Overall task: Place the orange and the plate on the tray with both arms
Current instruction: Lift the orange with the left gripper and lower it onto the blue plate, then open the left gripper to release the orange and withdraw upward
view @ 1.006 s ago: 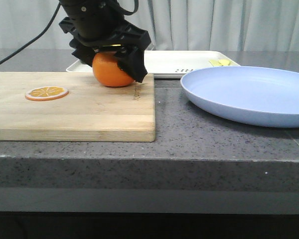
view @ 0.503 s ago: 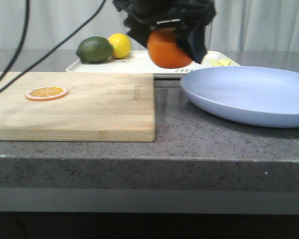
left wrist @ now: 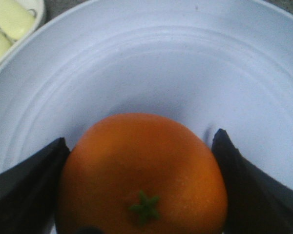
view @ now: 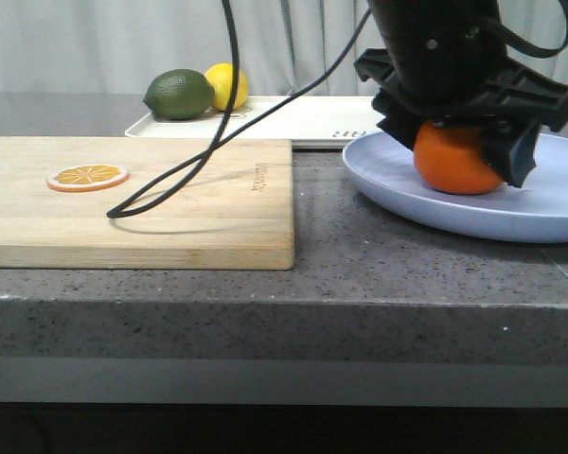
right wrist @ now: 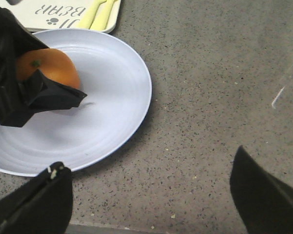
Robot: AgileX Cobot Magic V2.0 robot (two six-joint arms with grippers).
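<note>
The orange (view: 454,161) sits low in the pale lavender-blue plate (view: 549,213) at the right and appears to touch its floor. My left gripper (view: 459,156) is shut on the orange, one black finger on each side. In the left wrist view the orange (left wrist: 141,170) shows its green stem between the fingers (left wrist: 24,185), with the plate (left wrist: 151,63) beneath. My right gripper (right wrist: 151,195) hangs open over bare countertop beside the plate (right wrist: 102,112), holding nothing. The cream-white tray (view: 303,123) lies behind the plate.
A wooden cutting board (view: 142,199) at the left carries an orange slice (view: 88,176). A lime (view: 180,94) and a lemon (view: 229,85) sit at the tray's left end, pale yellow pieces (right wrist: 100,14) at its right. A black cable (view: 199,161) droops onto the board.
My left gripper lifted the orange off the cutting board, carried it rightward past the tray's front, and lowered it into the plate. The cable now trails across the board.
</note>
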